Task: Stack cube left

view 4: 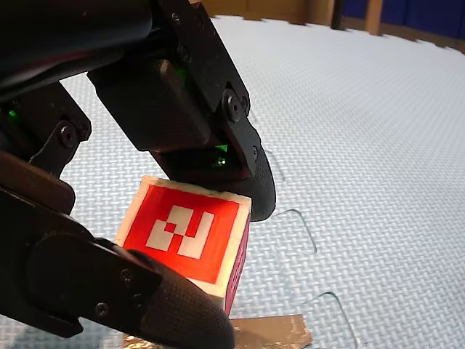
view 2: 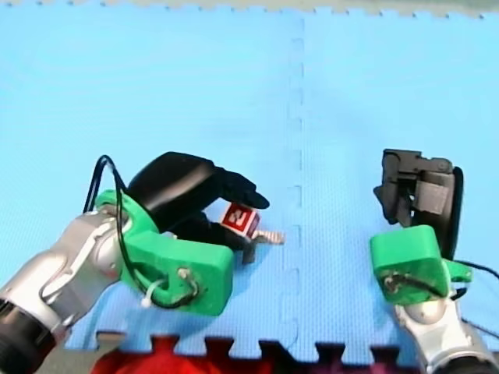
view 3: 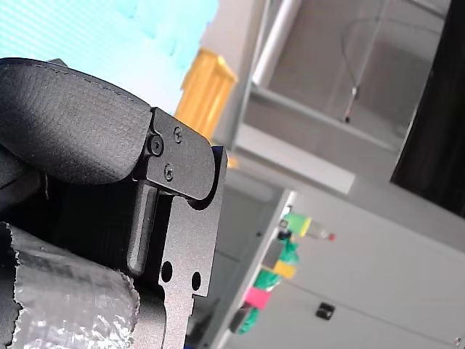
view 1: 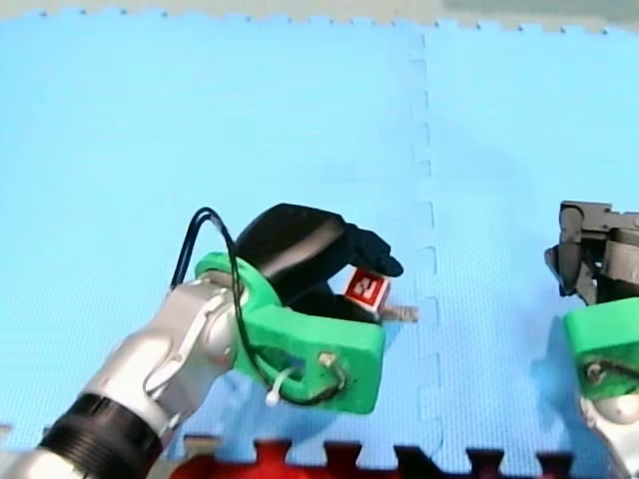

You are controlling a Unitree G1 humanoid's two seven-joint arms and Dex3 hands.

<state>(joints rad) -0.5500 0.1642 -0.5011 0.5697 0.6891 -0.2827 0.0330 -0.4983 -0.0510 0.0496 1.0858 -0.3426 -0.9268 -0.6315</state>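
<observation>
We have the red cube (view 4: 185, 236) in the left hand (view 1: 300, 249), low over the blue foam mat (view 1: 200, 120), just left of the mat's jigsaw seam (view 1: 426, 215). The fingers (view 4: 240, 138) are closed on it. In the second wrist view one presses down on its upper edge and a padded one props it from beneath, so the face with the white marker sits between them. The cube is tilted, and below it a strip of silvery tape (view 4: 254, 338) lies on the mat. We cannot tell whether a lower corner touches the mat.

The cube looks to us like a small, light, rigid block with flat faces and crisp edges. It should neither crush nor sag, but its smooth printed faces may slide on the hard finger links. We judge the present hold to bear on edges more than faces, so the cube could pivot. A pinch across two opposite flat faces, with the rubbery pads square on them, would carry it more surely and let us set it down level.

The right hand (view 2: 413, 195) is well to the right of the seam and holds nothing.
</observation>
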